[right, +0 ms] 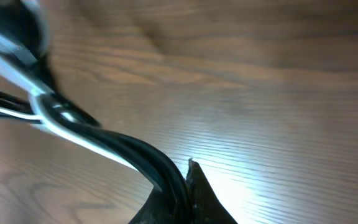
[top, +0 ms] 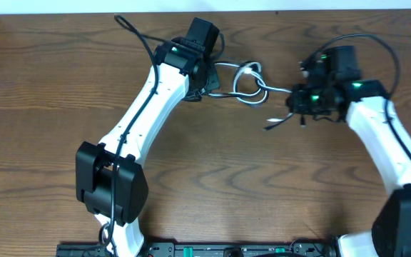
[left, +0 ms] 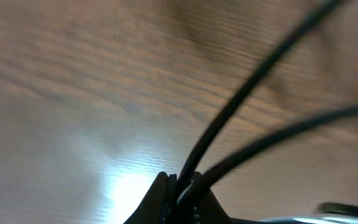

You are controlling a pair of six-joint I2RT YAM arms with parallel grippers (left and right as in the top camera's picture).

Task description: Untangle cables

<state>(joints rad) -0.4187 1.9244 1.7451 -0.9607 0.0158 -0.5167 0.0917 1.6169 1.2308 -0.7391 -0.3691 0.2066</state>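
Wood bench (top: 48,107). Left hand (left: 180,185) pinched shut on the black cable (left: 247,94). Right hand (right: 178,186) clamped on the black cable too. White cable (top: 251,68) loops between both hands, knotted with the black, at the bench's far side.

- My desk (top: 212,178) is brown wood with a clear grain. It is smooth, with a soft sheen that throws pale glare under both wrist cameras.
- The black cable (left: 247,93) has a smooth jacket, plastic or rubbery, faintly shiny along its length.
- The white cable (top: 247,71) has a smooth jacket too, glossier than the black one.
- My left tool (left: 179,185) and right tool (right: 178,183) have black, matt fingers, plastic by the look.
- My arm shells (top: 155,100) are smooth white plastic, lightly glossy; the joint housings (top: 113,182) are black and duller.
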